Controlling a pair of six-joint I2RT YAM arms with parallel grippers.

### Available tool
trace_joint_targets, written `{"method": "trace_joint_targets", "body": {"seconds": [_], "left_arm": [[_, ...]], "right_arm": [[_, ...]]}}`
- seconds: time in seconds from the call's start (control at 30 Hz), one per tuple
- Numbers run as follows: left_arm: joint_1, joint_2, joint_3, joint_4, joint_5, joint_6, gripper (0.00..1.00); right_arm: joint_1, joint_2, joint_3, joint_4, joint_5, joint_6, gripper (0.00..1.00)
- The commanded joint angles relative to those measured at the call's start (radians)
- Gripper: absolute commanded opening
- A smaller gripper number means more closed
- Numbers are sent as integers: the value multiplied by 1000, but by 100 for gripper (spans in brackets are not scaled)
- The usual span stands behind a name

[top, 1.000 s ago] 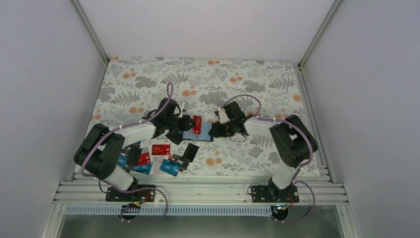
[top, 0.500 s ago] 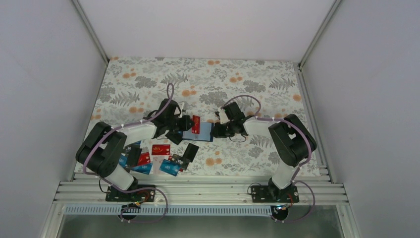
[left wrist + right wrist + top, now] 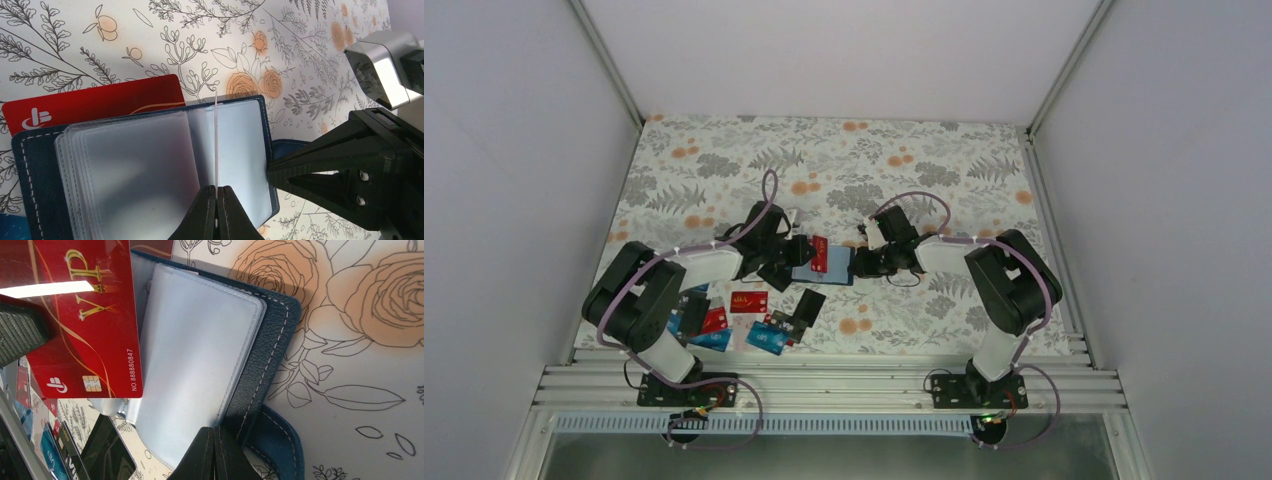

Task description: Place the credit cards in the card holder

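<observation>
Right wrist view: your left gripper [image 3: 216, 194] clamps red card [image 3: 85, 330], gold "VIP", "NO.88880847", over open card holder [image 3: 272, 350] on floral table [image 3: 904, 160]; right gripper [image 3: 215, 439] pinches its edge.

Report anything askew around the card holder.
One red card sticks out from behind the card holder in the left wrist view; tucked in or lying underneath, I cannot tell. The left gripper holds a VIP card on edge over it.
</observation>
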Motion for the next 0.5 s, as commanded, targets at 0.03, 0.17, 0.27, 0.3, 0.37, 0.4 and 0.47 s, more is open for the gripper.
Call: {"method": "trace_joint_targets", "body": {"seconds": [0.03, 0.17, 0.27, 0.3, 0.37, 0.4, 0.47], "left_arm": [[-3, 9, -24, 22, 15, -22, 2], [-4, 5, -44, 36, 31, -62, 3], [-3, 7, -63, 64, 55, -96, 2], [-3, 9, -69, 77, 63, -105, 2], [-3, 14, -80, 100, 78, -120, 2], [-3, 16, -84, 114, 85, -127, 2], [-3, 20, -90, 137, 100, -139, 2]], "right_arm": [[1, 37, -13, -1, 19, -20, 4], [2, 41, -14, 3, 16, -19, 5], [2, 44, -15, 6, 13, -19, 5], [3, 44, -16, 7, 14, -20, 4], [1, 46, -18, 8, 12, -20, 4], [1, 46, -18, 8, 12, -20, 5], [2, 45, -21, 8, 10, -22, 4]]}}
